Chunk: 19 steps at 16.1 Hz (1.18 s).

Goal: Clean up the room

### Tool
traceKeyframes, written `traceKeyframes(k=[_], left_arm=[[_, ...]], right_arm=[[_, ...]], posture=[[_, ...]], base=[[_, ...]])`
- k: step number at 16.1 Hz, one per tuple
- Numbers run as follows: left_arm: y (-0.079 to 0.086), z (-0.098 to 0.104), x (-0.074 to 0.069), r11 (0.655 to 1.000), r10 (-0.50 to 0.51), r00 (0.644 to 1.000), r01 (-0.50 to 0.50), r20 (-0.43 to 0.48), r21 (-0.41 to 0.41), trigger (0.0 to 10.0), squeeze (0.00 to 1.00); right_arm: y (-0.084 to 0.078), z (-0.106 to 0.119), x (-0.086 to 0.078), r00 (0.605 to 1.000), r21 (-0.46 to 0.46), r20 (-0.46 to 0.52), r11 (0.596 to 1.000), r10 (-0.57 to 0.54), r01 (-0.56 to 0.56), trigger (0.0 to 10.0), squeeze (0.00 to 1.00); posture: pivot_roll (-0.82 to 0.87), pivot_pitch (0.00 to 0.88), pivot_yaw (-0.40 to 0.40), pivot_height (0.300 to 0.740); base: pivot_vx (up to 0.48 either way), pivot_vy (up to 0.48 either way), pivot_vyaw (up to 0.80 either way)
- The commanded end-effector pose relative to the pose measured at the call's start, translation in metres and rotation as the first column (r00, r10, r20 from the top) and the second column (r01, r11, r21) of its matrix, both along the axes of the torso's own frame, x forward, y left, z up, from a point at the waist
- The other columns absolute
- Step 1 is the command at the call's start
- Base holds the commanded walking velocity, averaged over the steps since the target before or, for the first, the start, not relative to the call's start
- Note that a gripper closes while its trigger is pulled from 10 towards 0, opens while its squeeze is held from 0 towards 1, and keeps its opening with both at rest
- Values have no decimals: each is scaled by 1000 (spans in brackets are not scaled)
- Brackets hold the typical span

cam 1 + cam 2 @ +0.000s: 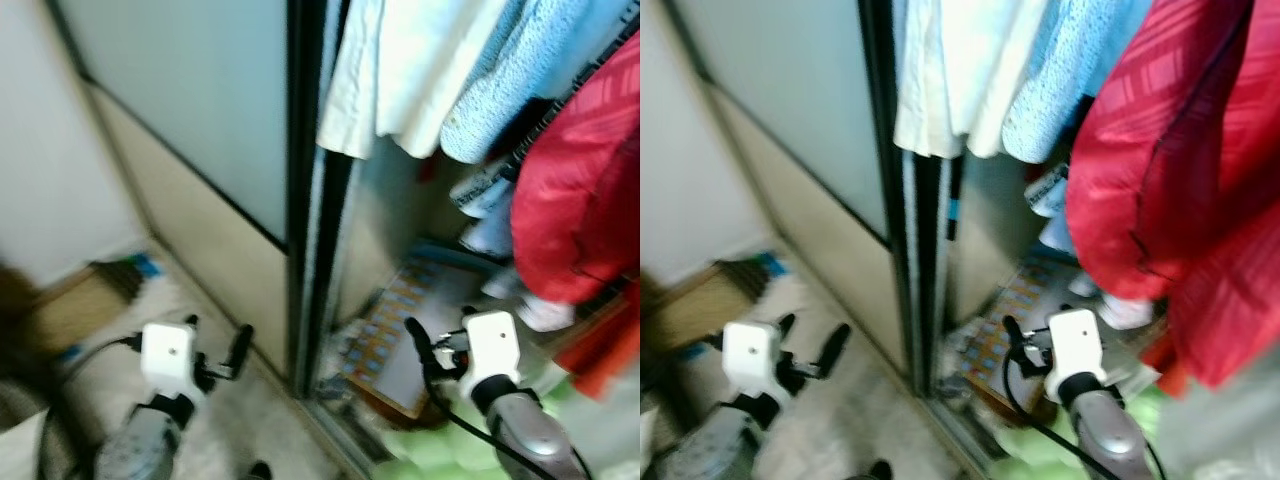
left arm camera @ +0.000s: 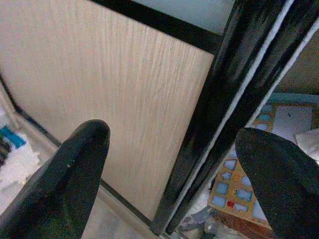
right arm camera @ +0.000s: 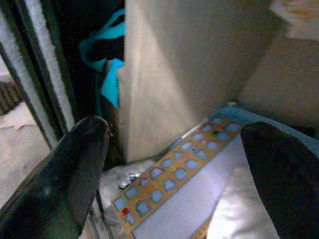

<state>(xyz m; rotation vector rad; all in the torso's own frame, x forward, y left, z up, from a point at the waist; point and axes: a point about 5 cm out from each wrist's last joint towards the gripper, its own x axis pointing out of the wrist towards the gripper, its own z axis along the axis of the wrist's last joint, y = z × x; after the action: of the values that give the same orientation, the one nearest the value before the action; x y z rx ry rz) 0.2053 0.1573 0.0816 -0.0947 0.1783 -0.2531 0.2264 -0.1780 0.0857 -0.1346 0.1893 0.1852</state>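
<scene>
The task's things here are the clutter on the wardrobe floor: a flat board printed with rows of blue shapes on a yellow border (image 3: 172, 181) lies just inside the black sliding-door frame (image 1: 305, 200), with crumpled white stuff beside it and a pale green heap (image 1: 440, 450) at the threshold.

The right end effector (image 1: 440, 345) hovers over the board, its two black fingers spread wide and empty. The left end effector (image 1: 215, 350) hangs outside the frame, before the pale wood door panel (image 2: 114, 99), fingers likewise apart and holding nothing.

The step in hand looks like reaching into the wardrobe for something on its floor. To do it well, I would lower the right wrist straight down and take the board by its near edge, since it lies flat.

Room is tight: the frame stands close on one side, the hanging red garment (image 1: 1180, 170) and white and light blue clothes (image 1: 420, 70) drape overhead, and a wooden inner partition (image 3: 174, 74) rises behind the board.
</scene>
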Motion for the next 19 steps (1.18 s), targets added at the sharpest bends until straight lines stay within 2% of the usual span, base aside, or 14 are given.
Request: traceKeyframes(k=[1,5,7,11,15,18,19], left_arm=[[0,3,0,1000,-12,1000,11,18,11,10000,0],[0,3,0,1000,-8,1000,8,24,6,10000,0],[-2,3,0,1000,-11,1000,11,14,-29,10000,0],[0,7,3,1000,-12,999,12,37,0,10000,0],[0,7,1,1000,-11,999,11,36,0,10000,0],[1,8,-17,1000,-9,1000,9,21,-6,10000,0],[5,7,-27,1000,6,1000,-6,10,6,10000,0]], right_arm=[[1,3,1,1000,3,15,1000,6,-6,10000,0],[1,3,1,1000,2,14,1000,12,-12,10000,0],[2,4,3,1000,-1,18,1000,19,-19,10000,0],[2,5,4,1000,9,24,1000,6,-6,10000,0],[-2,6,4,999,36,25,999,-22,21,10000,0],[-10,12,-14,999,33,21,999,-30,29,10000,0],[-14,12,-25,1000,31,6,999,-30,29,10000,0]], posture=[[-41,67,-69,740],[-36,63,-76,740],[-36,63,-77,740],[-36,74,-81,740],[-39,77,-79,740],[-37,86,-78,740],[-35,90,-76,740]], base=[[0,0,800],[0,0,800],[0,0,800],[0,0,800],[0,0,0],[0,0,0],[0,0,0]])
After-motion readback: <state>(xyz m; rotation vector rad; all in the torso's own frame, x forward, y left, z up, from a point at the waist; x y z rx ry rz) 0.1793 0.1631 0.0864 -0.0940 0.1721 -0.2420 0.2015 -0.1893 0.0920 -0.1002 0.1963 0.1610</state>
